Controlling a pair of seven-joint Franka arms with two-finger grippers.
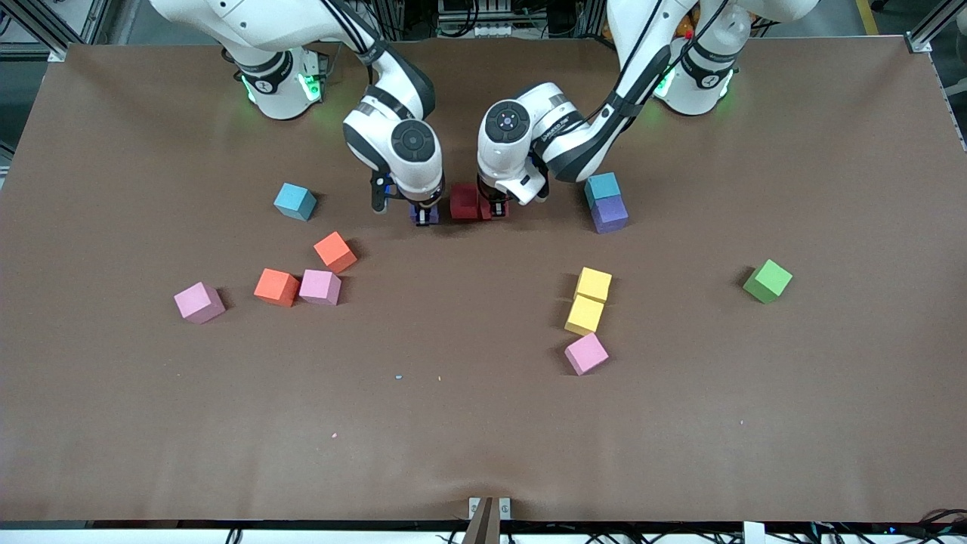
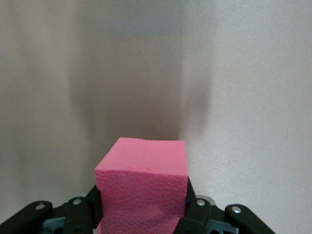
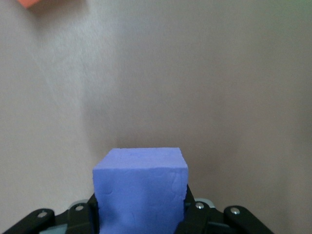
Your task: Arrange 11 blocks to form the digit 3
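My right gripper (image 1: 424,215) is down at the table, shut on a purple block (image 3: 140,195). Close beside it, my left gripper (image 1: 495,208) is shut on a red block (image 2: 142,195), which touches the other red block (image 1: 464,201) standing between the two grippers. The second purple block (image 1: 609,214) sits toward the left arm's end. Two orange blocks (image 1: 335,251) (image 1: 276,287) and two pink blocks (image 1: 319,286) (image 1: 199,302) lie toward the right arm's end. Two yellow blocks (image 1: 594,284) (image 1: 584,315) touch, with a third pink block (image 1: 586,353) just nearer the camera.
A light-blue cube (image 1: 602,186) touches the loose purple block. Another light-blue cube (image 1: 295,201) lies near the right arm's base side. A green cube (image 1: 767,280) sits alone toward the left arm's end. A corner of an orange block (image 3: 29,2) shows in the right wrist view.
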